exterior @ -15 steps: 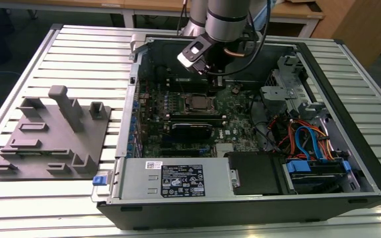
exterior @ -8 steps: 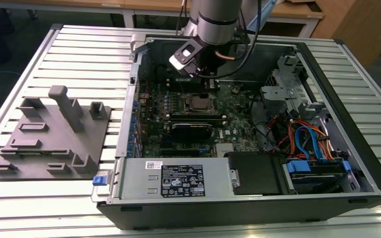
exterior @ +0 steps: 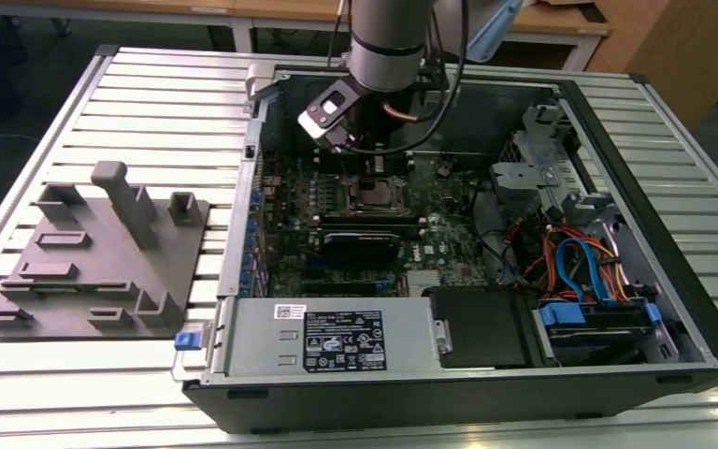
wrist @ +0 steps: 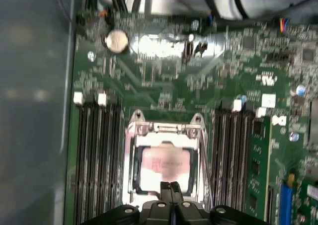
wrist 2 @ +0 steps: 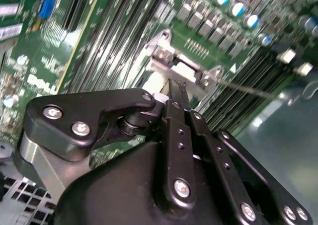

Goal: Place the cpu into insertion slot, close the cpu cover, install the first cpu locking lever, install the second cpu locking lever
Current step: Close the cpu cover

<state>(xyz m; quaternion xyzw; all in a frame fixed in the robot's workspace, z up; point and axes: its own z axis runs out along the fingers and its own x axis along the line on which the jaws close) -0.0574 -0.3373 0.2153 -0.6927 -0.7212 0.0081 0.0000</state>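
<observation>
The cpu [wrist: 166,163] lies flat in the insertion slot [exterior: 372,195], its silvery top showing through the window of the cpu cover [wrist: 166,129]. The cover appears to lie down over the socket. My gripper [wrist: 171,186] hovers just above the near edge of the cpu, its black fingertips pressed together with nothing between them. In the second wrist view the gripper [wrist 2: 177,88] points at a corner of the socket rim [wrist 2: 166,53]. A thin metal locking lever [wrist 2: 248,89] runs outward from that corner. In the exterior view the arm's wrist [exterior: 334,112] hangs over the motherboard's far half.
Long memory slots [wrist: 97,155] flank the socket on both sides. A black card [exterior: 362,245] lies nearer the front. The case holds a power supply [exterior: 334,341] and a bundle of cables [exterior: 583,262]. A grey fixture plate [exterior: 97,253] sits on the table at the exterior view's left.
</observation>
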